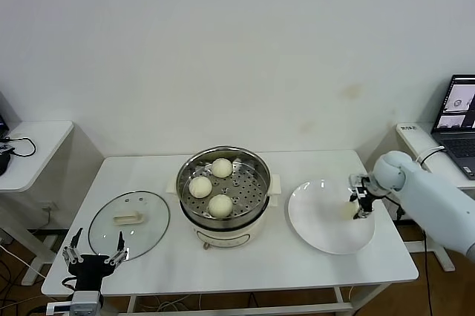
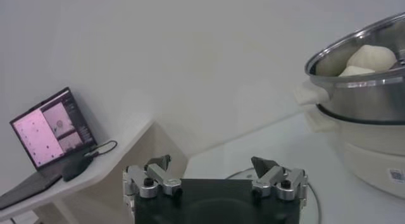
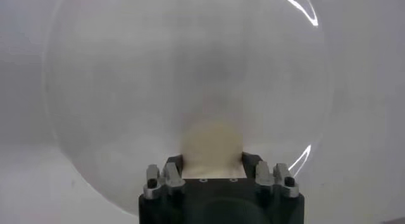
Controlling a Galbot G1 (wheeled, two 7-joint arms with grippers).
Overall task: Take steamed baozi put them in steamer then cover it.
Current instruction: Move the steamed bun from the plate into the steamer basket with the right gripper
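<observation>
- Three steamed baozi (image 1: 211, 186) lie on the perforated tray of the steamer (image 1: 225, 199) in the head view. A fourth baozi (image 1: 351, 208) is on the white plate (image 1: 326, 225), between the fingers of the right gripper (image 1: 361, 205), which is closing on it. The steamer stands to that gripper's left, well apart from it.
- Head view, continued: the cover (image 1: 129, 224) lies flat on the table (image 1: 245, 271), handle upward, to the steamer's left. The left gripper (image 1: 94, 251) hovers at the table's near edge, just on the near side of the cover's rim, fingers spread wide and holding nothing.
- Left wrist view: the left gripper (image 2: 214, 170) shows both fingertips standing apart with only air between them. Ahead of it and to one side rises the steamer (image 2: 357, 95) on its cream base; two baozi (image 2: 370, 58) show above the rim. A laptop (image 2: 45, 131) with a lit screen sits on a side table (image 2: 114, 162), seen here face-on.
- Right wrist view: the right gripper (image 3: 212, 162) is seen from behind, its fingers closing in on either side of the fourth baozi (image 3: 212, 143), which is blurred at this close range. The plate (image 3: 126, 86) fills the field beyond it. This view alone shows the fingers at both flanks of the bun; the steamer and cover lie outside it.
</observation>
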